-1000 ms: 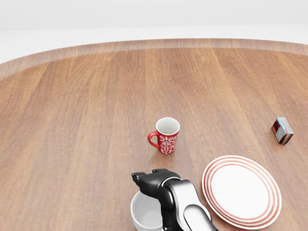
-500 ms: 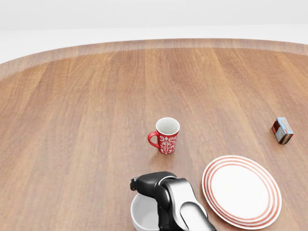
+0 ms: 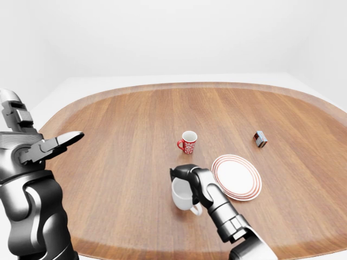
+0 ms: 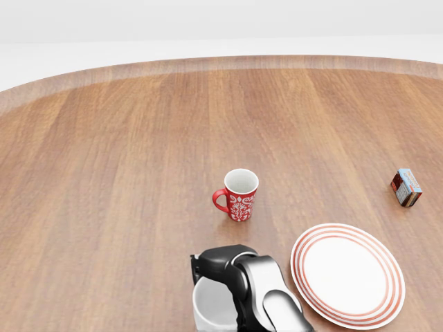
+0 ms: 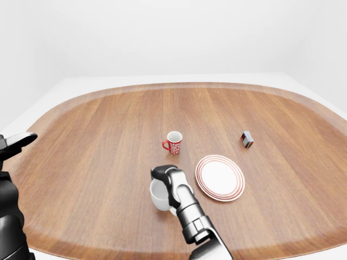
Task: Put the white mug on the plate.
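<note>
The white mug (image 4: 210, 309) stands on the wooden table at the bottom of the head view, left of the plate (image 4: 347, 274), a white plate with red rings. My right hand (image 4: 219, 265) sits on the mug's far rim, its dark fingers curled over the rim and down the wall, shut on it. The forearm hides the mug's right side. The plate holds nothing. In the left-eye view my left hand (image 3: 54, 144) hangs raised at the far left, off the table's edge, fingers spread open and holding nothing.
A red patterned mug (image 4: 239, 195) stands upright just above the white mug and the plate. A small red and blue box (image 4: 406, 187) lies at the right edge. The round wooden table (image 4: 138, 152) stretches wide to the left and top.
My right hand has drawn its fingers down over the white mug's rim. The mug has shifted slightly to the right. Camera, plate and red mug are unmoved.
</note>
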### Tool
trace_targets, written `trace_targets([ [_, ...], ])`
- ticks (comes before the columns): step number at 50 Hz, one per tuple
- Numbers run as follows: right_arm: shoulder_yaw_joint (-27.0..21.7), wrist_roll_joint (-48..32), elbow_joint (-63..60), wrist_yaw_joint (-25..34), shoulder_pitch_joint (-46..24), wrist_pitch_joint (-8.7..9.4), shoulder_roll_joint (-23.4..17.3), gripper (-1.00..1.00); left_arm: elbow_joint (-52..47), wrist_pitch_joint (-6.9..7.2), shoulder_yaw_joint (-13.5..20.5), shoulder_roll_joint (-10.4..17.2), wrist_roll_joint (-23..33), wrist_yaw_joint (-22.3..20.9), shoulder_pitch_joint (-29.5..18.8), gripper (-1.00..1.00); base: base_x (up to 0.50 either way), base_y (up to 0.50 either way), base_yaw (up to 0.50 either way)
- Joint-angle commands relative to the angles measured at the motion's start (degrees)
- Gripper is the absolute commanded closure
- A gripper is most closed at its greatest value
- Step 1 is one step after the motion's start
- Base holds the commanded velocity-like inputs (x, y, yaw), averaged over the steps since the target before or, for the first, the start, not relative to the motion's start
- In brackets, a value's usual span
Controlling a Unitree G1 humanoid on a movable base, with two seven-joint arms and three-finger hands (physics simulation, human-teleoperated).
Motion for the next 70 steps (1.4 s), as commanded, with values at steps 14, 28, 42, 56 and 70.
trace_targets([
  [14,-10.3,-0.5,-8.3,0.0,-18.5,0.0,-19.0,1.0,-0.1,0.0,-0.2,-0.2,0.2,0.0,0.0,-1.0,0.0,0.0,0.0],
  [28,-19.8,9.0,21.3,0.0,-34.7,0.0,-27.5,1.0,0.2,0.0,-0.5,-0.2,0.5,-0.1,-0.2,-1.0,0.0,0.0,0.0],
  [42,-17.3,24.4,40.5,0.0,-37.5,0.0,-31.5,1.0,0.0,0.0,-0.3,0.0,-0.1,0.2,-0.3,-1.0,0.0,0.0,0.0],
  [56,-15.7,28.1,43.1,-5.5,-32.5,0.0,-31.3,1.0,-0.3,0.0,-0.4,-0.1,0.0,0.2,-0.1,-1.0,0.0,0.0,0.0],
  [70,-15.0,27.0,43.1,-5.8,-30.7,0.0,-32.7,1.0,-0.1,0.0,-0.6,-0.3,0.3,0.0,-0.1,-1.0,0.0,0.0,0.0],
])
